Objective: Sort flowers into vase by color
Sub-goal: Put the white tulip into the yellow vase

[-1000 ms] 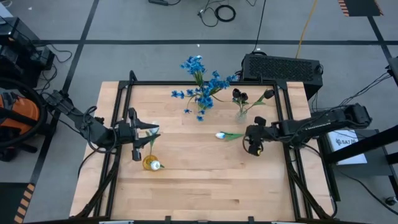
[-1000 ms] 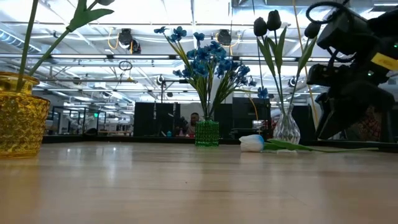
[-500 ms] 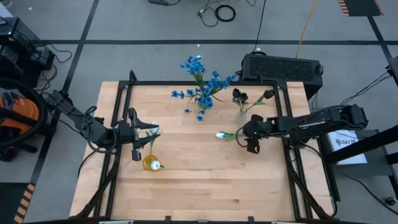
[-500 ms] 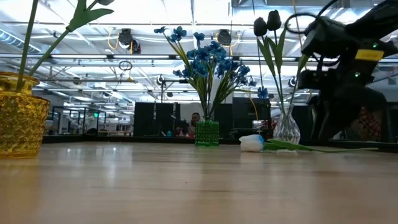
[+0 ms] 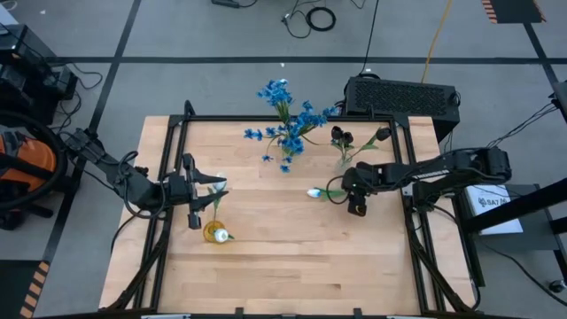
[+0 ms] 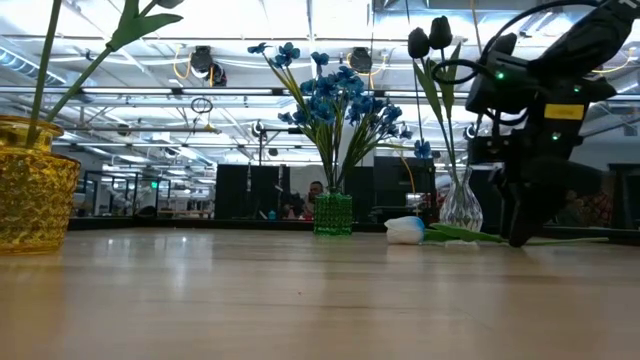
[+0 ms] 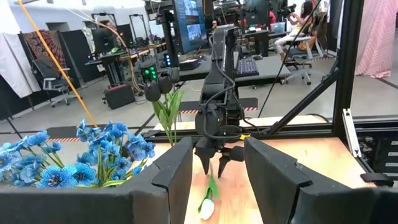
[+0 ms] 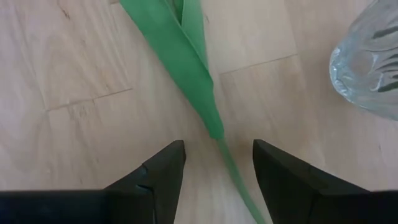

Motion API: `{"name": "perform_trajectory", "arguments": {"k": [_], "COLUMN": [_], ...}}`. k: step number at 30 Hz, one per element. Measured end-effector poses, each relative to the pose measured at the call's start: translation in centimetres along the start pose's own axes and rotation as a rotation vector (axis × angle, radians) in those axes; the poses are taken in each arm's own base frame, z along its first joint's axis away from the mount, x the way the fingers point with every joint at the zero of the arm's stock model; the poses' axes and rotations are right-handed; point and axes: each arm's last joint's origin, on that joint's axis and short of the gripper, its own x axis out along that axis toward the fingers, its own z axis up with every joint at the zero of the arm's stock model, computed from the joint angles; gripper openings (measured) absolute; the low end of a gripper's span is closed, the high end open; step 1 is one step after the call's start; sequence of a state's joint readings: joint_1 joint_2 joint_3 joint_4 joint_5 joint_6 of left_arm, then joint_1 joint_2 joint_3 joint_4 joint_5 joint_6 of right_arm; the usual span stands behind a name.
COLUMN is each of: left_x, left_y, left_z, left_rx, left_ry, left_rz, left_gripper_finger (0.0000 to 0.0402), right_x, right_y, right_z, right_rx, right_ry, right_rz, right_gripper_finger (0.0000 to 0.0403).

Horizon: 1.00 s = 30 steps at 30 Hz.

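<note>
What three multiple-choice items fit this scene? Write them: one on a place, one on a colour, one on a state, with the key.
1. The loose white tulip is: A in a yellow vase; B lying on the table; C held in a gripper.
2. The blooms in the green vase are: A blue; B red; C white.
3. The right gripper is: A shut on a leaf; B holding a glass vase; C open, astride the stem.

B: it lies flat on the wood.
A: the low view shows blue clusters.
C: its fingers stand apart on either side of the stem.
</note>
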<state>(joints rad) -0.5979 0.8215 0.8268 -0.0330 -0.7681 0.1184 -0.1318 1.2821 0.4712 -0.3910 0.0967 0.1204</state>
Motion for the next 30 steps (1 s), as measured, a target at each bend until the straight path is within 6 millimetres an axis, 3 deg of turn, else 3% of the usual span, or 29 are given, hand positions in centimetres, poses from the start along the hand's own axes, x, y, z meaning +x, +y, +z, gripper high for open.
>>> {"name": "perform_trajectory", "arguments": {"k": [6,14,20,24,30], "left_x": [0.0,0.0,0.0,0.0,0.0], "left_y": [0.0,0.0,0.0,0.0,0.0], "left_z": [0.0,0.0,-0.1,-0.1,-0.2], "left_rx": [0.001,0.001,0.009,0.009,0.015], "left_ry": [0.001,0.001,0.009,0.009,0.016], "left_rz": [0.0,-0.007,-0.009,-0.009,-0.01], "left_gripper_finger": [0.0153,0.0153,0.0153,0.0153,0.0153], "right_x": [0.1,-0.5,0.2,1.0,1.0], "right_y": [0.1,0.4,0.7,0.9,0.9], "right_z": [0.1,1.8,2.6,2.8,3.3], "right_rx": [-0.009,-0.044,-0.059,-0.034,-0.051], "right_ry": [0.002,-0.021,0.031,0.072,0.09], "right_rz": [0.019,0.085,0.123,0.122,0.097], "right_gripper_finger": [0.0177,0.0111,0.007,0.0073,0.0112]}}
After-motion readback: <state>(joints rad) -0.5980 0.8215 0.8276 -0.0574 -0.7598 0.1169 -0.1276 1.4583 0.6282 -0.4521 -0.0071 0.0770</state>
